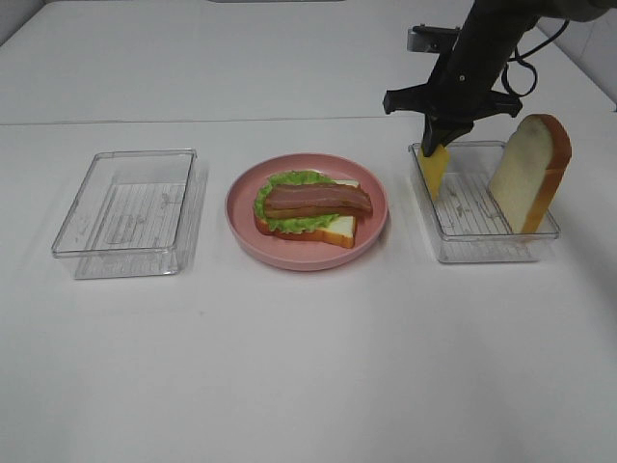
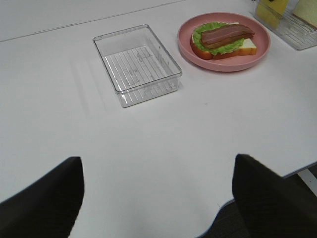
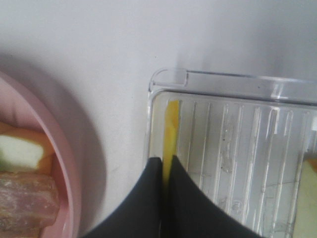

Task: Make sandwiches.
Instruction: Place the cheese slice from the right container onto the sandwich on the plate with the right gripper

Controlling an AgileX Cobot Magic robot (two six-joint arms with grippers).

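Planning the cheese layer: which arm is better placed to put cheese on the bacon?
Right: the right tool is shut on the cheese square in the tray beside the pink plate. The left tool is open, empty, well back from the plate.

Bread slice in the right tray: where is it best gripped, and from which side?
Probably near the top edge of the bread slice, jaws across its two flat faces, coming from above. It stands on edge in the tray, its top clear of the rim, while the walls hem in its lower part.
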